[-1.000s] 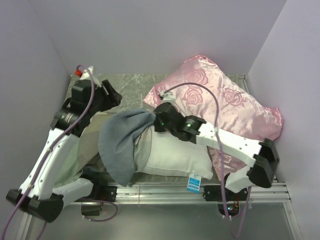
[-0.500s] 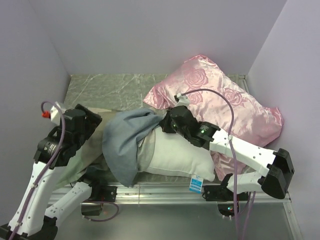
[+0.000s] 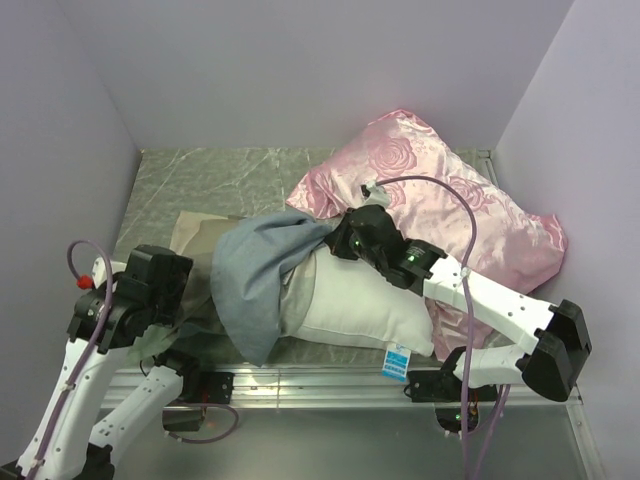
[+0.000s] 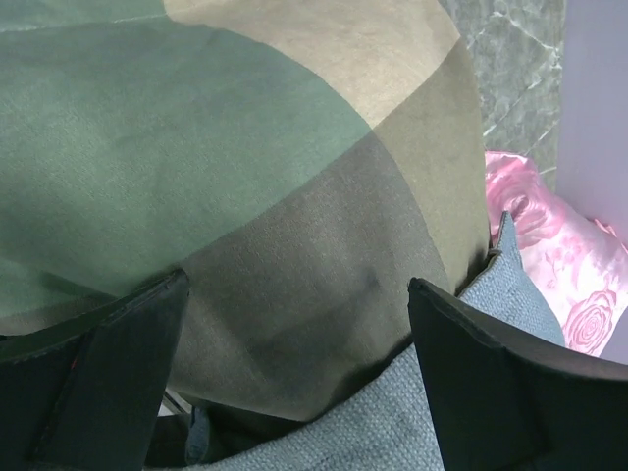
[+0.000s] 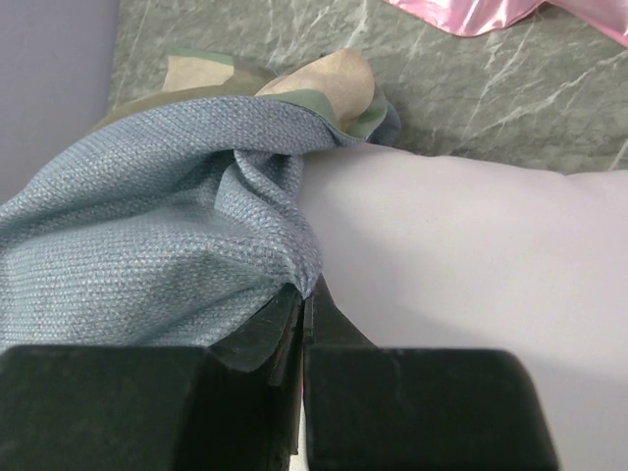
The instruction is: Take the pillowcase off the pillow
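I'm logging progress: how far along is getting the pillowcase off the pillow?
Done: the pillowcase is peeled back, baring much of the white pillow. In hand: the right claw pinches its bunched grey-blue fold; the left claw hangs open over the colour-block side. Left: the pillow's other end is covered.

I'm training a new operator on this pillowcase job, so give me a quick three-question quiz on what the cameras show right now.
1. Which colour of the pillowcase do the right jaws pinch?
2. True or false: the left jaws are shut.
3. What lies beyond the white pillow, at the far right? A pink rose-patterned pillow; B towel; C box.
Key: 1 grey-blue; 2 false, open; 3 A.
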Motion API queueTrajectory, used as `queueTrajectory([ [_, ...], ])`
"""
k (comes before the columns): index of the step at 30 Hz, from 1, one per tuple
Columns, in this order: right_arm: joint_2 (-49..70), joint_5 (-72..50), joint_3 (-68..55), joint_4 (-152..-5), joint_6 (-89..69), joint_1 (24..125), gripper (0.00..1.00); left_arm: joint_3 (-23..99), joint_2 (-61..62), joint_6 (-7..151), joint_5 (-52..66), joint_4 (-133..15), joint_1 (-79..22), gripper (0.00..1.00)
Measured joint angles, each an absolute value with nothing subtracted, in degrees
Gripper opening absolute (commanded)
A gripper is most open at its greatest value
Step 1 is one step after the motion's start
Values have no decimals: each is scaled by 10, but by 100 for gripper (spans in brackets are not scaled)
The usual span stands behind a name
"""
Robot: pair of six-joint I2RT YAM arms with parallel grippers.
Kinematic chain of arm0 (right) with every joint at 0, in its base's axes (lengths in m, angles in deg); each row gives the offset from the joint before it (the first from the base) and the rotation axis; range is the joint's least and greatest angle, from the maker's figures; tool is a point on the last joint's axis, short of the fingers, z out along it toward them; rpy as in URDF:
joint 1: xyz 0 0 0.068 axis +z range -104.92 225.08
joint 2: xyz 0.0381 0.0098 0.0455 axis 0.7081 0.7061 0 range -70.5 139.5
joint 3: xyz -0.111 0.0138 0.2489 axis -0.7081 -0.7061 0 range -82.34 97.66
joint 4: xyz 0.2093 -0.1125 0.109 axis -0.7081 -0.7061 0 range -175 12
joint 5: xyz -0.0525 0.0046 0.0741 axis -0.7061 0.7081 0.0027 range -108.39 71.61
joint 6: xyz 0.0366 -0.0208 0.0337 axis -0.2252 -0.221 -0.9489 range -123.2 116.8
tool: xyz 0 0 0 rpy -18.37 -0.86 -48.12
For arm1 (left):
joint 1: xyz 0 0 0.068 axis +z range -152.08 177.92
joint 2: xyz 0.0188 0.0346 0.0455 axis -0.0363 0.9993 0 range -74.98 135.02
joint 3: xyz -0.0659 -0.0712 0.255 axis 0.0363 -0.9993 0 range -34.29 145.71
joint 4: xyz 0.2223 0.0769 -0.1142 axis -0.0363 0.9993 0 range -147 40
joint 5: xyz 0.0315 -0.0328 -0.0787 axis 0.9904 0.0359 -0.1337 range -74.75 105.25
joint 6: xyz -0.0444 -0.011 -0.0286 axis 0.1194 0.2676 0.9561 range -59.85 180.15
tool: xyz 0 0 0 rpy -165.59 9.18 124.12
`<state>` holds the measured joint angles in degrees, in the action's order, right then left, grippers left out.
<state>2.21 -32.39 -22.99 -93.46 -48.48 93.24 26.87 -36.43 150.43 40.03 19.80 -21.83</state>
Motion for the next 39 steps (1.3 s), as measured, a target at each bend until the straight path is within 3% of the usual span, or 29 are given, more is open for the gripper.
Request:
queueTrajectory([
  [6, 22, -321, -222, -938, -483, 924, 0, 261, -327, 1524, 366, 200, -218, 99],
  [7, 22, -320, -222, -938, -483, 923, 0, 257, -324, 1527, 362, 200, -218, 95],
  [9, 22, -316, -222, -938, -483, 923, 0, 254, -322, 1531, 359, 201, -218, 76],
  [10, 22, -315, -222, -938, -483, 923, 0, 254, -320, 1531, 361, 200, -218, 50],
  [12, 22, -311, -223, -938, -483, 922, 0, 258, -320, 1534, 365, 203, -218, 30],
  [13, 22, -310, -222, -938, -483, 922, 0, 262, -319, 1533, 370, 205, -218, 15],
  [16, 21, -310, -223, -939, -481, 920, 0, 286, -308, 1524, 396, 211, -218, 0],
  [24, -2, -298, -223, -946, -467, 920, 0, 345, -282, 1482, 485, 207, -219, 1],
  [27, -17, -276, -222, -958, -457, 920, 21, 345, -284, 1446, 511, 184, -220, 0],
  [28, -23, -269, -222, -963, -447, 920, 35, 344, -284, 1429, 521, 171, -220, 0],
  [31, -41, -263, -220, -989, -414, 937, 60, 343, -281, 1389, 537, 138, -220, 0],
  [34, -53, -273, -216, -1009, -376, 991, 70, 343, -266, 1363, 542, 115, -220, 0],
  [39, -67, -288, -221, -1020, -319, 1085, 76, 344, -228, 1328, 548, 79, -219, 0],
])
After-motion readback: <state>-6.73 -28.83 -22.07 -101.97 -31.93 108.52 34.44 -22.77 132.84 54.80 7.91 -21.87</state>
